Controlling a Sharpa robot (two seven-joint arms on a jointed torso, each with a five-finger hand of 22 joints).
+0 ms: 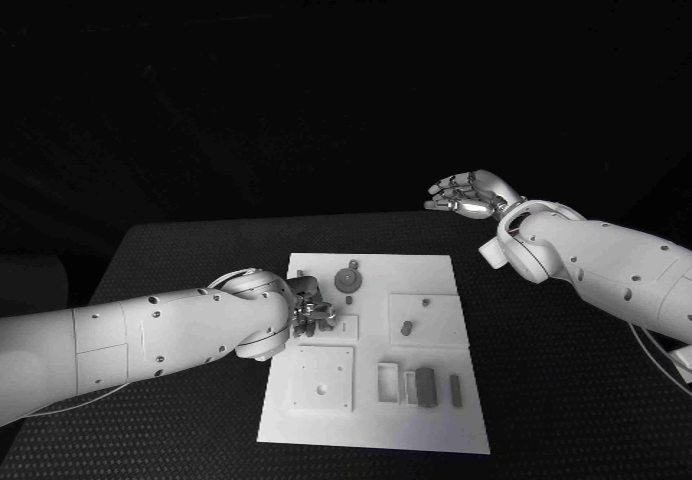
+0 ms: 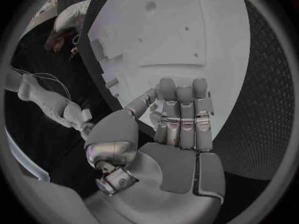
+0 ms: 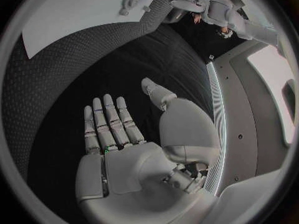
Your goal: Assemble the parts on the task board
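The white task board [image 1: 433, 420] lies in the middle of the black table. On it I see a round grey part [image 1: 348, 278] near the far edge, a small grey part [image 1: 408, 326] in a square recess, and several grey bars [image 1: 423, 385] near the front. My left hand [image 1: 312, 312] is at the board's left edge; in the left wrist view its fingers [image 2: 182, 115] lie straight and together over the board [image 2: 187, 35], holding a small part against the thumb. My right hand [image 1: 466, 194] hovers beyond the board's far right corner, its fingers [image 3: 107, 119] spread over the table with nothing in them.
A raised square plate [image 1: 325, 378] sits on the board's front left. Black table surface [image 1: 577, 400] surrounds the board on all sides. In the right wrist view the board [image 3: 74, 15] lies well ahead of the fingertips.
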